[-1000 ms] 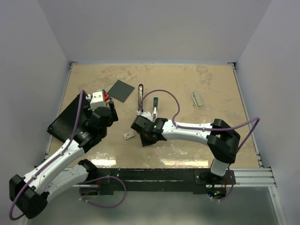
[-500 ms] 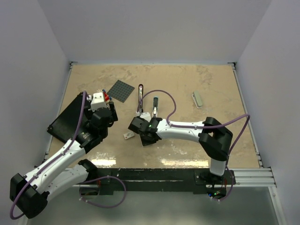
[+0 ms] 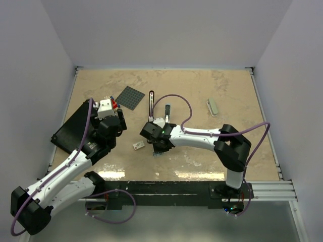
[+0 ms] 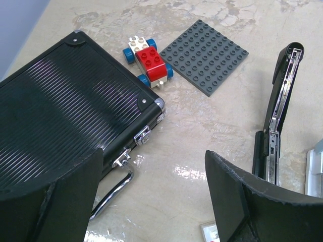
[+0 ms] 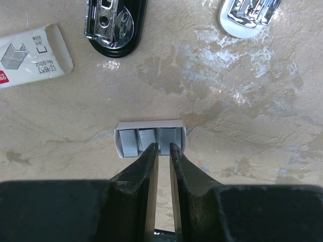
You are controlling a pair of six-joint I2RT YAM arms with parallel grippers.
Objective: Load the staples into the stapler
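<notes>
We list: right gripper (image 5: 162, 147), fingers drawn to a narrow slit, tips down at the staples (image 5: 148, 138), which lie as grey-blue ribbed blocks in a small white tray (image 5: 150, 123) on the table, near the staple box (image 5: 33, 55); whether it grips them we cannot tell. Left gripper (image 4: 154, 169), spread wide, empty, between black case (image 4: 60, 116) and opened stapler (image 4: 280, 96)
</notes>
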